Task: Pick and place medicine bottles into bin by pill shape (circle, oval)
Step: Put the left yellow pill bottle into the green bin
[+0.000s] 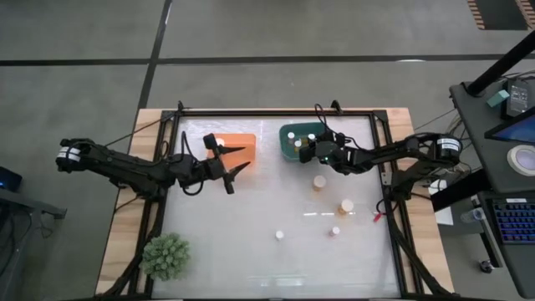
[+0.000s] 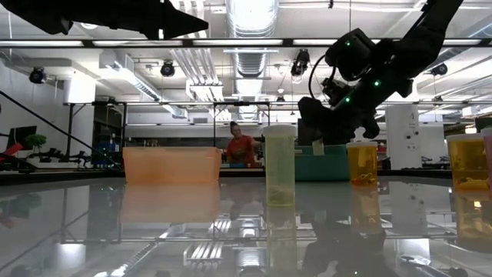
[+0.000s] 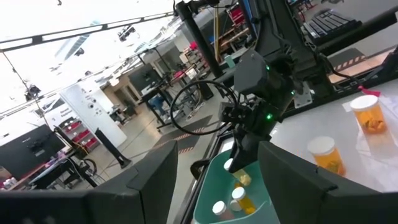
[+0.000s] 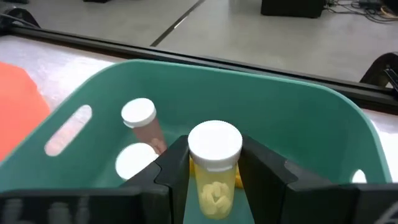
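Your right gripper (image 4: 214,180) hangs over the teal bin (image 1: 294,132) at the far middle of the table, its two dark fingers closed against the sides of a white-capped bottle (image 4: 214,165) that holds pale yellow pills; whether they are round or oval you cannot tell. In the right wrist view the held bottle sits inside the bin's rim, with the far wall well beyond it and two other capped bottles (image 4: 139,115) just beside it, so the free room in the bin lies on the side away from those two. In the high view the same gripper (image 1: 316,150) is over the bin's near edge. Your left gripper (image 1: 234,163) waits beside the orange bin (image 1: 236,144), over its near right corner, with its jaws spread wide and nothing between them. The two bins stand apart, with a bare strip of table between them. On the open table toward you from the teal bin stand loose bottles: one (image 1: 319,181) near the bin, an amber one (image 1: 346,206) farther out toward the right rail, a small one (image 1: 335,231) and another small one (image 1: 279,236) near the middle. A green plant (image 1: 165,256) sits at the near left corner, well apart from everything. The near half of the table between the plant and the small bottles is open surface.
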Tool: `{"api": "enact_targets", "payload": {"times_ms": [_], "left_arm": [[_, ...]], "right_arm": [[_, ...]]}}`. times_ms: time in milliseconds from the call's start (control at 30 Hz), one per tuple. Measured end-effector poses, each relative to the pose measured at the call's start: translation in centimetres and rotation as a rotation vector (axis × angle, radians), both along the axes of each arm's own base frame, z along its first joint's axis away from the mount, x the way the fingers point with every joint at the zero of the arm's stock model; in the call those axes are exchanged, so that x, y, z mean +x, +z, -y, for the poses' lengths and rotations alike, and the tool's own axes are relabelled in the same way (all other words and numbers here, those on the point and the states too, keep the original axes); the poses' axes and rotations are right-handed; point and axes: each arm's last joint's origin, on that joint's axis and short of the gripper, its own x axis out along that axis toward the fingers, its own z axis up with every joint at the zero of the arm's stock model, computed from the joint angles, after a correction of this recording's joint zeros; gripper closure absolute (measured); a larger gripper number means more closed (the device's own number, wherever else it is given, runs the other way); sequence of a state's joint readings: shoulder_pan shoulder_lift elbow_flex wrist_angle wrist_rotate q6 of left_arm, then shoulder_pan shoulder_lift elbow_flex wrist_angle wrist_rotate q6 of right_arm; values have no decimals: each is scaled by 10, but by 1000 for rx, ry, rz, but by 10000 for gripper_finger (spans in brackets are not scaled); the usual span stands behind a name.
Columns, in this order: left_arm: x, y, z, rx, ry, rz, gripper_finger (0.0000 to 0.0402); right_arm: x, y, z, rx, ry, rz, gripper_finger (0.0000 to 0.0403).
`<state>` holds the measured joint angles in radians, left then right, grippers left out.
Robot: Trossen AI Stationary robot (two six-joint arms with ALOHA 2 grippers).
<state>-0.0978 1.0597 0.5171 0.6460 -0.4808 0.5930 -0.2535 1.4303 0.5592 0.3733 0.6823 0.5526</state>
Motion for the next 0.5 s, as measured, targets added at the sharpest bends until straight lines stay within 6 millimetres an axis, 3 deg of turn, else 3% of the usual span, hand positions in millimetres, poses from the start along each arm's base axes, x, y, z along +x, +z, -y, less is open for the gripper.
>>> {"api": "enact_targets", "payload": {"times_ms": [500], "left_arm": [[0,0,0,0,1,1,194]], "right_arm": [[6,5,-8,-27,52,14,284]]}}
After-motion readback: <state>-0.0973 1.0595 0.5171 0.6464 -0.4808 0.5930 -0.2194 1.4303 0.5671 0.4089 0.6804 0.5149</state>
